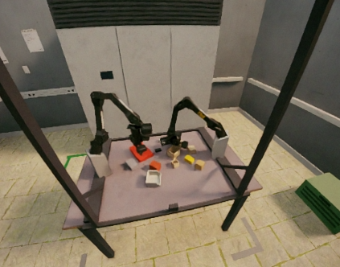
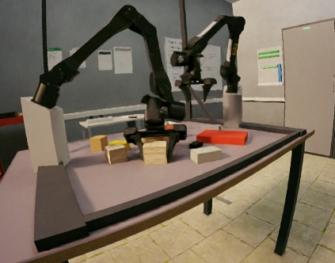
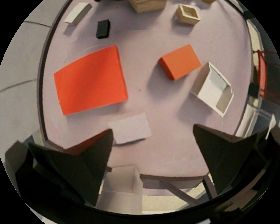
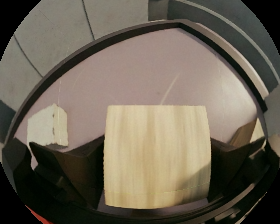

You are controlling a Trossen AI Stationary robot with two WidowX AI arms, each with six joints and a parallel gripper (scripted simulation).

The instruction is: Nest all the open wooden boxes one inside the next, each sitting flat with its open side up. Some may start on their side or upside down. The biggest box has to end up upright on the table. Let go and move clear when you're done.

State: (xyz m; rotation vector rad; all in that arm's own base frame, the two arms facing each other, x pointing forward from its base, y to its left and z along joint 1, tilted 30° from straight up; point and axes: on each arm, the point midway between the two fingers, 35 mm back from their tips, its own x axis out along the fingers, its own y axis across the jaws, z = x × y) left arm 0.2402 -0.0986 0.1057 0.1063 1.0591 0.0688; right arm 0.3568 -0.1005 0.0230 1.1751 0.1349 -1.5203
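Note:
A pale wooden box (image 2: 155, 154) (image 4: 157, 155) turns plain faces to both views; its opening is not visible. My right gripper (image 4: 153, 135) is low, with its open fingers on either side of this box. More wood shows just behind it, mostly hidden by the gripper. A small open wooden box (image 1: 175, 164) (image 3: 188, 15) stands nearer the table's middle, its opening visible. A wooden piece (image 1: 191, 149) (image 2: 116, 154) stands beside the gripper; whether it is hollow cannot be told. My left gripper (image 2: 193, 89) (image 3: 154, 131) is open and empty, high above the table.
A red slab (image 1: 137, 154) (image 3: 91, 82), a grey block (image 1: 131, 163) (image 3: 131, 129), an orange block (image 3: 180, 62) and a whitish open tray (image 1: 153, 178) (image 3: 208, 90) lie around the left arm's side. A yellow block (image 1: 189, 159), a tan block (image 1: 199, 165) and a whitish block (image 2: 206, 154) (image 4: 41, 127) also lie about.

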